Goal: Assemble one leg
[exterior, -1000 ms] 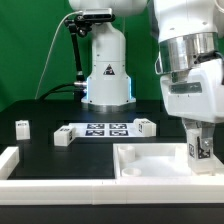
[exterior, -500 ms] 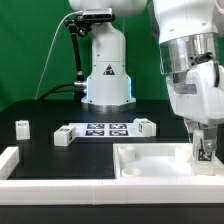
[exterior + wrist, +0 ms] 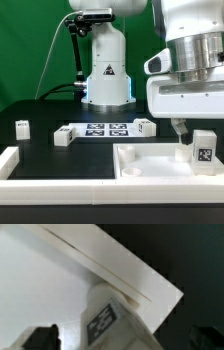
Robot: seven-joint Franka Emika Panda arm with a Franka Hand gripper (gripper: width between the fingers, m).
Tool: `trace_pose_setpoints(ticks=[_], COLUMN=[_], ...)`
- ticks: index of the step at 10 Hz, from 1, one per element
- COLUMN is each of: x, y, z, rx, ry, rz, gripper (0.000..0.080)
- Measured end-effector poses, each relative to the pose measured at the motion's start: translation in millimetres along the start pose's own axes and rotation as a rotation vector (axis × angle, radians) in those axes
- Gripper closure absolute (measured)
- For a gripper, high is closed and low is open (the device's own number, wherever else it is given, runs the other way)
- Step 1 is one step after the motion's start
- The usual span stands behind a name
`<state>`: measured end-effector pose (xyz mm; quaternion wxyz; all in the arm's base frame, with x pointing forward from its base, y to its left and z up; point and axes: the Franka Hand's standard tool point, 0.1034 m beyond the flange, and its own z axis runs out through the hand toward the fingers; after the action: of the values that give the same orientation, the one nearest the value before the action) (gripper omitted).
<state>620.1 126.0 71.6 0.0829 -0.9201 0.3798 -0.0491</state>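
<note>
A leg (image 3: 203, 148), a small white block with a black-and-white tag facing the camera, stands upright in the near right corner of the large white tray-like piece (image 3: 150, 165). My gripper (image 3: 190, 128) hovers just above it and slightly toward the exterior view's left. In the wrist view the leg (image 3: 108, 321) lies between my dark fingertips (image 3: 40, 336), with gaps on both sides, at the corner of the tray-like piece (image 3: 60, 274). The gripper (image 3: 122, 339) is open and holds nothing.
Three more legs lie on the black table: one at the exterior view's far left (image 3: 22, 126), one (image 3: 63, 136) beside the marker board (image 3: 105, 129), one (image 3: 146, 125) at its right end. A white rail (image 3: 20, 168) runs along the front left. The robot base (image 3: 107, 70) stands behind.
The gripper was shut on the leg low in the tray corner. It has since let go and opened. The leg stays standing in the corner.
</note>
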Motion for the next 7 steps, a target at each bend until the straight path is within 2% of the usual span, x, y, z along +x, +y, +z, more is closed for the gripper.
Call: trace_pose_setpoints(ticks=[2,5,7], x=[-0.5,3.3,5.7], y=[-1.0,1.6,3.4], z=[0.7,0.9,0.8], rx=[-0.023,-0.038,-0.043], ry=[0.004,0.005,0.005], rz=[-0.271,-0.623,-0.761], gripper=[0.0150,0.0150,0.0150])
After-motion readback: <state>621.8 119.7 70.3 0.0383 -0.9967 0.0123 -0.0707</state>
